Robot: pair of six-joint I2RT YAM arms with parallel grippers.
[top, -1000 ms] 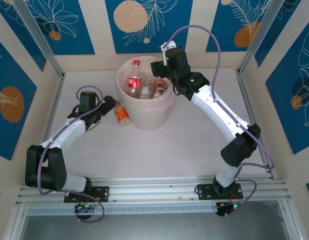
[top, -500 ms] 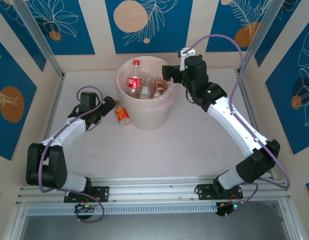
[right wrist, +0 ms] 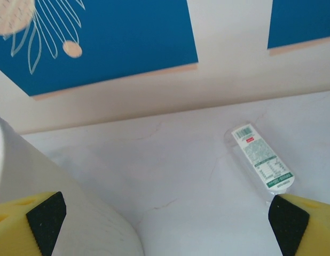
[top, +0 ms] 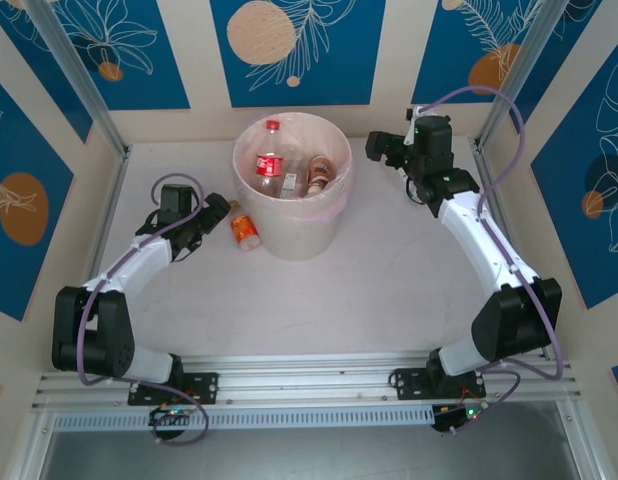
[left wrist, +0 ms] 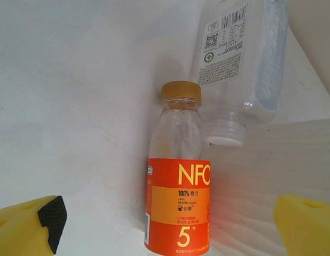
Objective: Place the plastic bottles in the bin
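**Light, Slick Empties: Take the Labelled Belly, Not the Neck**

The left gripper [top: 221, 211] is hovering with its jaws spread as wide as they go, holding nothing. It is pointing straight at the orange-labelled bottle [left wrist: 178, 205], which is lying on the table [top: 369, 290] just left of the bin [top: 304, 238]. A clear bottle with a white cap [left wrist: 237, 64] is lying just beyond it, its cap close beside the orange one's shoulder; whether they are touching I cannot tell.

Both are looking empty, so they are probably weighing next to nothing. Their thin walls are likely to buckle under a hard squeeze (no harm, for rubbish). The bare plastic is apt to be slippery, so the label band on the straight belly is offering the surer hold, while the tapering neck is liable to squirt out. A nudge could send either one rolling, so the fingers [left wrist: 26, 232] should be straddling the body squarely.

The left arm is reaching low across the table, its forearm nearly level. The right arm is stretching to the far right with its elbow raised. The right gripper [top: 381, 148] is hanging just right of the bin's rim, likewise wide apart and empty. Its wrist camera is looking down on a flattened bottle with a white and green label [right wrist: 261, 158], lying on the table apart from the bin wall. Several bottles [top: 270, 165] are already sitting inside the bin.
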